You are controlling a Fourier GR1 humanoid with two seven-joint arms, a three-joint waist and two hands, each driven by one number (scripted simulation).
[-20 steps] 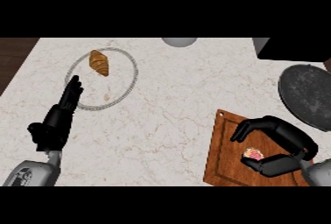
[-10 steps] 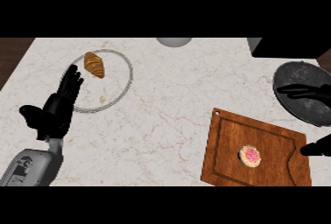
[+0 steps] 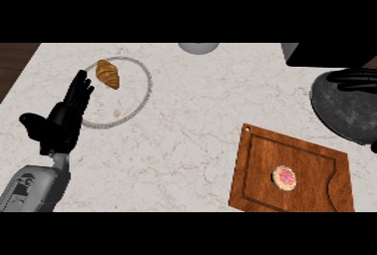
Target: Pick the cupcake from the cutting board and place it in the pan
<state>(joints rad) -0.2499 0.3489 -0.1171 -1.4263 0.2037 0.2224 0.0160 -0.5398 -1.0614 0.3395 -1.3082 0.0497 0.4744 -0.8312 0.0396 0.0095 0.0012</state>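
Since the cupcake (image 3: 284, 178) sat untouched on the cutting board (image 3: 258, 189), well below the right hand (image 3: 355, 79), the pick wasn't done yet. That hand hung over the pan (image 3: 346, 112), mostly cut off, so can't tell its fingers. It'd need to reach the cupcake. Left hand (image 3: 63, 119) rested open.

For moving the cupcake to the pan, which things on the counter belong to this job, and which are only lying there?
For the job:
cupcake
cutting board
pan
right hand, over the pan's top edge

Only lying about:
croissant
plate under the croissant
grey round object at the top edge
left hand, resting open beside the plate
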